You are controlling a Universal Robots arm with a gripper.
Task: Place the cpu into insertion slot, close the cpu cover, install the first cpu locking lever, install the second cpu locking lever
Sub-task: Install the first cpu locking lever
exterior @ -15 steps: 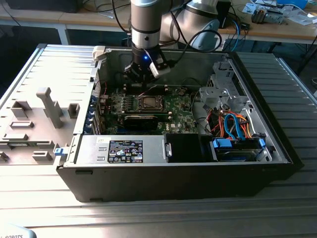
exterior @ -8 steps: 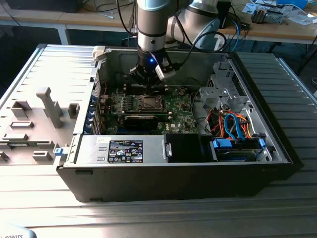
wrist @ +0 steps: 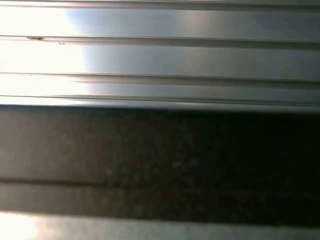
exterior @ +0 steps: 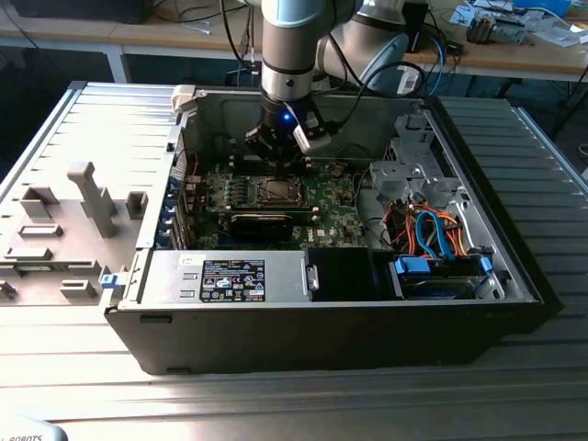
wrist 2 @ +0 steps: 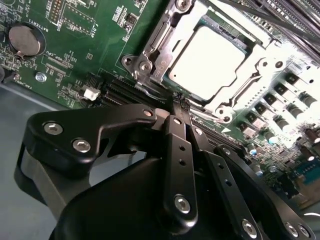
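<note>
Inside the open computer case (exterior: 514,266), the cpu (wrist 2: 207,62) sits in the insertion slot (exterior: 277,190) with the cpu cover (wrist 2: 155,52) down over it (levers apparently unfinished); the gripper (wrist 2: 181,104), fingers pinched together and empty, touches the cover's edge.

Open room above the insertion slot (exterior: 278,190), case walls (exterior: 303,118) around.

silver cpu (wrist 2: 207,62), green circuit board (wrist 2: 75,55)

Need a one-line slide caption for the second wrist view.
Pincer closed beside the socket, cpu seated under its closed cpu cover.
</note>
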